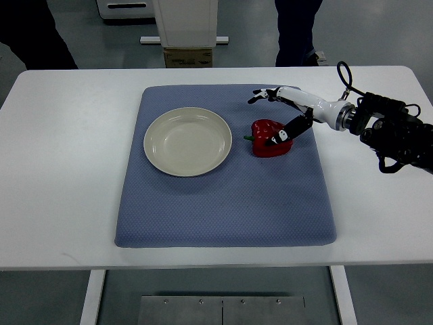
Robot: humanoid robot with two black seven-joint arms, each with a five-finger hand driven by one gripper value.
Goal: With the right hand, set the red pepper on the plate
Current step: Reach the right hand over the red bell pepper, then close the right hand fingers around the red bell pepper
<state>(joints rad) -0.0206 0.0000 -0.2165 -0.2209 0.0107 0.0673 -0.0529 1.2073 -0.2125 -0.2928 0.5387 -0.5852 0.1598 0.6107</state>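
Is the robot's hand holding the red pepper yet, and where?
Not clearly. The right hand is at the pepper, its lower fingers touching the right side, upper fingers spread above. No full grip shows.

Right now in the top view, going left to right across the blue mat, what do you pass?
Blue mat's left edge → cream plate → red pepper, with a fingertip on it → right hand → its white forearm at the right edge.

One camera looks steeply down from the robot's side, set well back from the white table [61,169]: most of the tabletop shows, with floor beyond its far edge and below its near edge.
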